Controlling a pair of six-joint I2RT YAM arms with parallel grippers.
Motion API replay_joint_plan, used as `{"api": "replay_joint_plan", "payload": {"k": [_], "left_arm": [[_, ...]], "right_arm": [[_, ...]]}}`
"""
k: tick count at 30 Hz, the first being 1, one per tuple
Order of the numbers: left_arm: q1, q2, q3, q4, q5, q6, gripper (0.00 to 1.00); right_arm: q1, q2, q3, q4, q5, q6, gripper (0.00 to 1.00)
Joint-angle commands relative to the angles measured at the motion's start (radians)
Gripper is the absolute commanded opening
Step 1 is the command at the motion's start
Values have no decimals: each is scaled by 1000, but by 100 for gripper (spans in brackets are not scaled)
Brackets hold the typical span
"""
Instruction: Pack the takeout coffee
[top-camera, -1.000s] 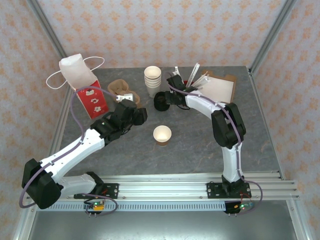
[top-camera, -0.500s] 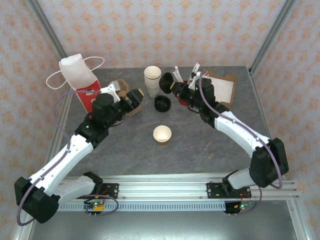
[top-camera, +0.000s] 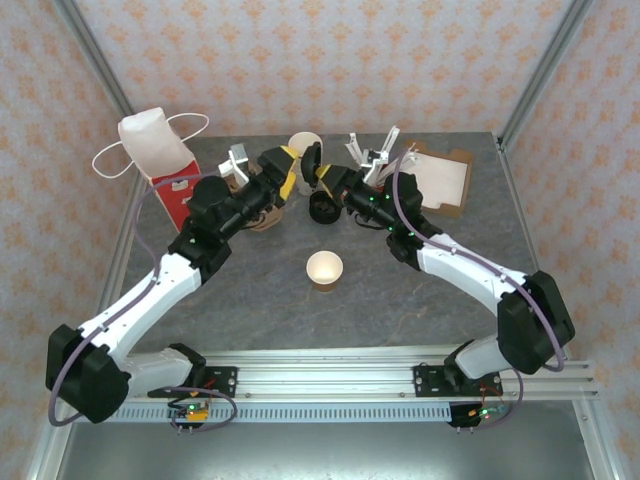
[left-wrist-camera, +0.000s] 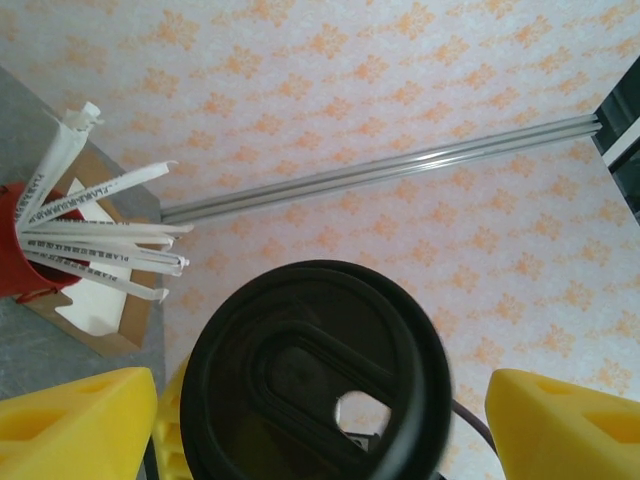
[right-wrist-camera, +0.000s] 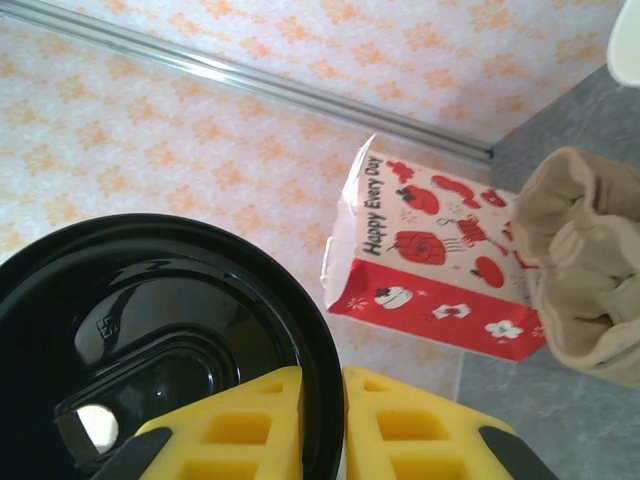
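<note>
No lidded cup is in view. A lidless cream paper cup (top-camera: 324, 268) stands alone mid-table. My right gripper (top-camera: 320, 175) (right-wrist-camera: 322, 430) is raised at the back centre, shut on the rim of a loose black lid (top-camera: 312, 158) (right-wrist-camera: 150, 320). My left gripper (top-camera: 284, 170) (left-wrist-camera: 320, 440) faces it from the left, open, its yellow fingers (left-wrist-camera: 565, 420) wide on either side of that lid (left-wrist-camera: 320, 380) without touching it. The red-and-white bag (top-camera: 170, 170) (right-wrist-camera: 430, 260) stands at the back left.
A stack of cream cups (top-camera: 305, 143) and more black lids (top-camera: 325, 208) sit behind and below the grippers. Wrapped straws in a red holder (top-camera: 378, 155) (left-wrist-camera: 90, 230) and a cardboard sheet (top-camera: 440, 180) lie back right. A brown cup carrier (right-wrist-camera: 590, 260) sits by the bag.
My right gripper lifted a black lid off the pile and swung it left. My left gripper rose and moved toward the back right, meeting the lid.
</note>
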Motion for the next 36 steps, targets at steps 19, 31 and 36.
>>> {"api": "replay_joint_plan", "payload": {"k": [19,31,36], "left_arm": [[-6,66,61,107,98,-85,84],[-6,76,65,64,99,-63,81],[-12,80,66,58,102,-60,76]], "right_arm": [[15,63,27,184,-65,100,16],[17,59,37,177,-62,100,16],[16,65,41,174,-59,102,16]]}}
